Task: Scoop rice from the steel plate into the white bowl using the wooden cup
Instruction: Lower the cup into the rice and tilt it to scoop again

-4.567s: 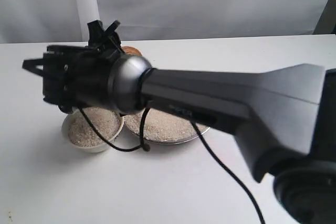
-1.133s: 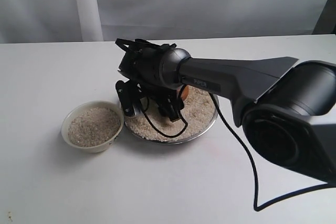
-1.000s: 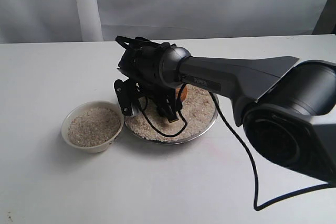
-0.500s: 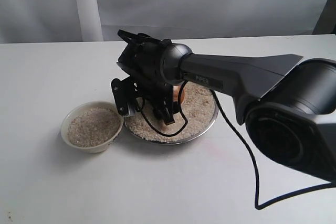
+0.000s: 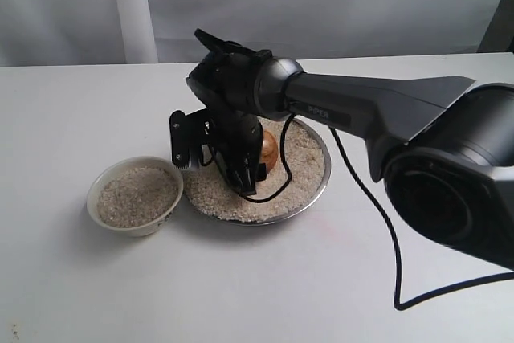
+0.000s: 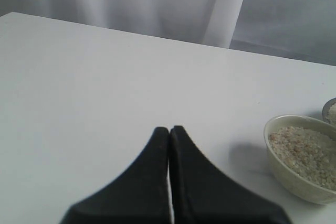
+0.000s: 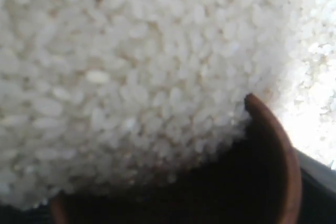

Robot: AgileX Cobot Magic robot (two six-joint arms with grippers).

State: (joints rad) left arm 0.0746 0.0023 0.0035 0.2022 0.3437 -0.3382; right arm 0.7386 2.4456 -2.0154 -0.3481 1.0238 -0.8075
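Observation:
The steel plate (image 5: 319, 186) lies mid-table, spread with rice (image 5: 293, 168). My right gripper (image 5: 250, 168) reaches down into it from the right, shut on the wooden cup (image 5: 267, 150). The cup is tipped on its side in the grains. In the right wrist view the cup's brown rim (image 7: 286, 153) digs into rice (image 7: 131, 72), and grains spill into its dark inside. The white bowl (image 5: 93, 199) stands left of the plate, holding rice (image 5: 136, 195). My left gripper (image 6: 169, 129) is shut and empty above bare table, left of the bowl (image 6: 294, 182).
The right arm's black cable (image 5: 365, 222) loops over the plate and trails across the table to the front right. A pale curtain (image 5: 128, 6) hangs behind the table. An edge of the steel plate (image 6: 331, 109) shows beyond the bowl in the left wrist view.
The right gripper has come down from above the bowl into the plate. Over the last second its wrist has turned and the cup has pushed through the rice, showing more of its side.

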